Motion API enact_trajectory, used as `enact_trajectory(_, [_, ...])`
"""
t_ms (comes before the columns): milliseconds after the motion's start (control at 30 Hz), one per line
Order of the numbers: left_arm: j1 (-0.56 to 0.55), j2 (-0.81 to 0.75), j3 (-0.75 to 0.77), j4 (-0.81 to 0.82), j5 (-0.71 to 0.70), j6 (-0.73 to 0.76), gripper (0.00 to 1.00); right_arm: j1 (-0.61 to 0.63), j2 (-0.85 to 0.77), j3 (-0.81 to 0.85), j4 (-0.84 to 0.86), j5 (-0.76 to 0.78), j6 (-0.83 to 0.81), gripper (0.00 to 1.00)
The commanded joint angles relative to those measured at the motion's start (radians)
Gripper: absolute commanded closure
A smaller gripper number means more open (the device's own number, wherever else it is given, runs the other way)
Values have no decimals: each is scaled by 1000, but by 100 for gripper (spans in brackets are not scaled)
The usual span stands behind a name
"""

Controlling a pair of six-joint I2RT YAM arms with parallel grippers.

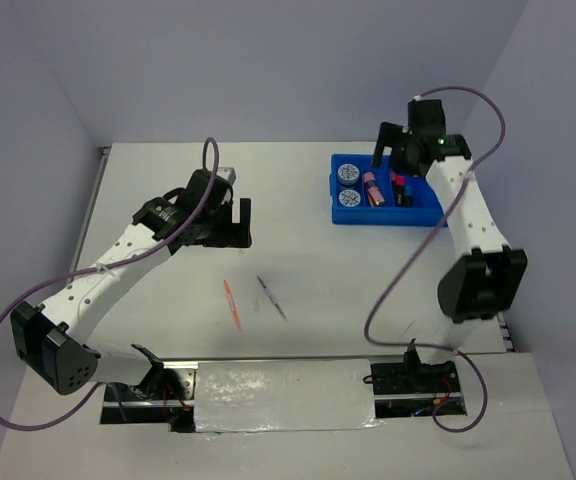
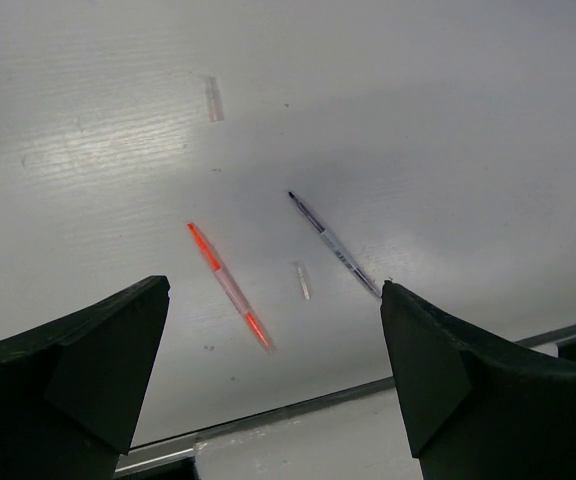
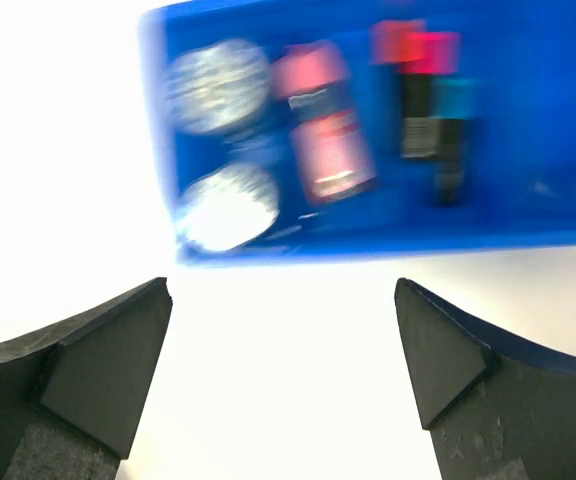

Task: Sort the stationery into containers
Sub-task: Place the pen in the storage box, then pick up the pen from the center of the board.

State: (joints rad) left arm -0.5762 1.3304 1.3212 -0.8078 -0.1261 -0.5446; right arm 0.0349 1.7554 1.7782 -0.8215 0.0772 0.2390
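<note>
The bright-blue tray (image 1: 423,212) stands at the back right and holds two tape discs (image 1: 348,174), a pink cylinder (image 1: 372,188) and short highlighters (image 1: 400,188). In the right wrist view the tray (image 3: 368,243) is blurred, with the discs (image 3: 218,85), the cylinder (image 3: 323,130) and the pink- and blue-capped highlighters (image 3: 418,90) inside. My right gripper (image 1: 388,150) (image 3: 281,285) is open and empty above the tray's far side. An orange pen (image 1: 231,303) (image 2: 230,286) and a grey pen (image 1: 272,297) (image 2: 334,245) lie on the table. My left gripper (image 1: 230,222) (image 2: 274,288) is open and empty, above and behind them.
Two small clear plastic pieces lie on the table, one (image 2: 302,280) between the pens and one (image 2: 213,98) farther off. The table's near edge (image 2: 268,415) with its metal strip runs below the pens. Walls close in the table on the left and at the back.
</note>
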Motion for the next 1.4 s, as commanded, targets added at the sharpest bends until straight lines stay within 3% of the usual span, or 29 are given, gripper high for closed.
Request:
enact_trajectory(0, [4,13,42,-86,-82,-112,1,152,-198,-179,64,-54,26,0])
enact_trajectory(233, [7,18,-7,-90,-67,-189,1,385,-422,-491,116,-71,163,3])
enact_trajectory(300, [7,13,-22,-79,-69,-204,1,466,-460,-572,143,-79,201,7])
enact_trajectory(433, [35,6,-10,-122,-148,-239,1,631,-478,-678,173,-87,259,18])
enact_trajectory(633, [156,-28,7,-152,-152,-210,1,839,-413,-708,208,-25,325,22])
enact_trajectory(700, [194,-39,10,-148,-135,-177,1,885,-338,-669,187,28,326,17])
enact_trajectory(733, [232,-46,15,-151,-126,-166,1,920,-314,-640,179,45,324,4])
enact_trajectory(767, [248,-49,22,-154,-118,-138,1,930,-288,-625,162,68,335,0])
enact_trajectory(967, [305,-100,20,-176,-101,-71,1,982,-139,-536,182,95,312,0])
enact_trajectory(1067, [318,-132,-16,-166,-84,-49,1,982,-59,-513,203,87,286,10])
enact_trajectory(1167, [328,-151,-46,-160,-46,-29,1,981,1,-473,216,81,251,29])
enact_trajectory(1367, [334,-154,-54,-171,-12,6,1,974,125,-439,243,49,218,40])
